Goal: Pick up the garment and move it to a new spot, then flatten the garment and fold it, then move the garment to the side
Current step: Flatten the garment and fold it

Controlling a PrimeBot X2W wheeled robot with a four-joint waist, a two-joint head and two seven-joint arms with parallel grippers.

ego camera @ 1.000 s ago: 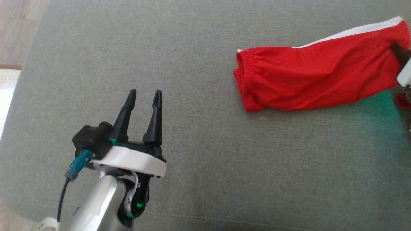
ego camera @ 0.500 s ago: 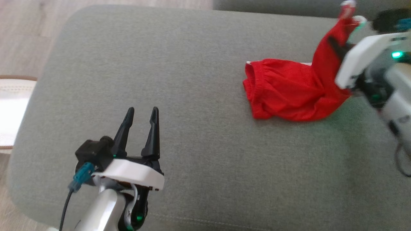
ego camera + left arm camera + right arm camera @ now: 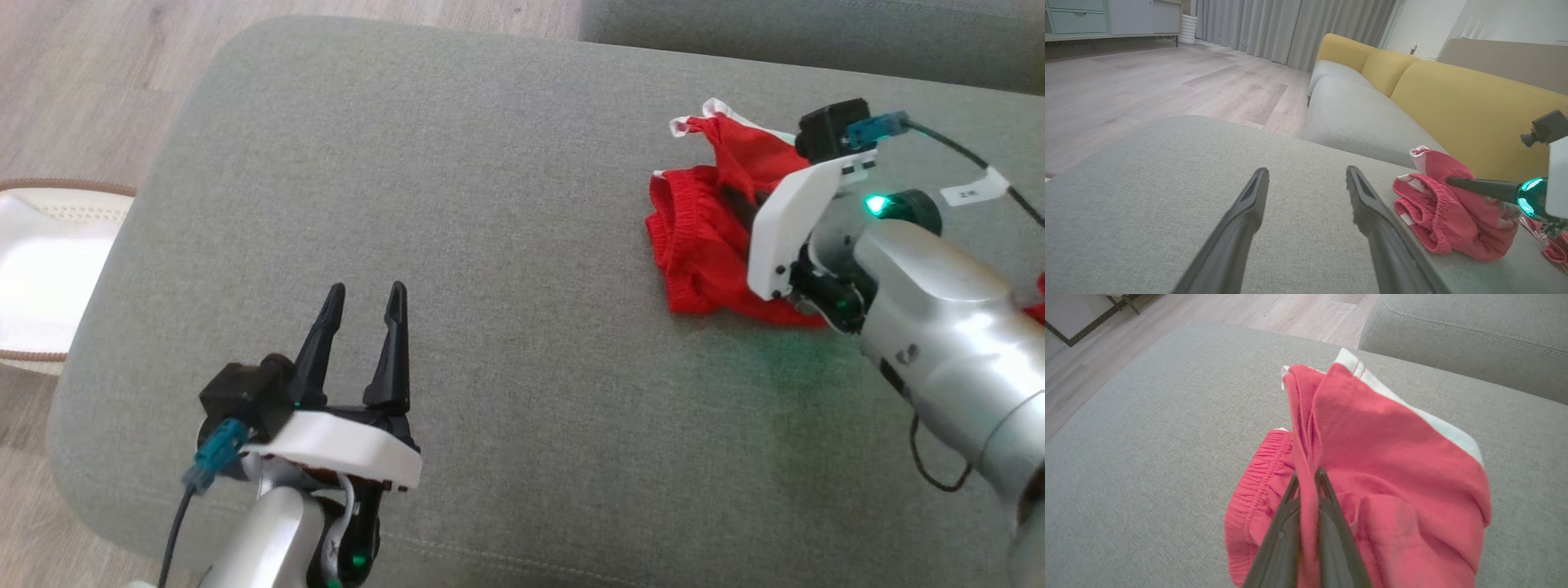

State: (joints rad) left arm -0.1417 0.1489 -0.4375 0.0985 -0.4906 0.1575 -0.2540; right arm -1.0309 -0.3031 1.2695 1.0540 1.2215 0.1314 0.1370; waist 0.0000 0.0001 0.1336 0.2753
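Folding is judged unfinished: garment is clamped in jaws of right gripper (left gripper: jaws apart, empty); side move pending.

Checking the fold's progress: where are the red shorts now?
In the head view the red shorts lie bunched on the right of the grey cushion, one end pinched in the right gripper, far from the open left gripper.

The white tag on the black cable carries dark characters too small to read.
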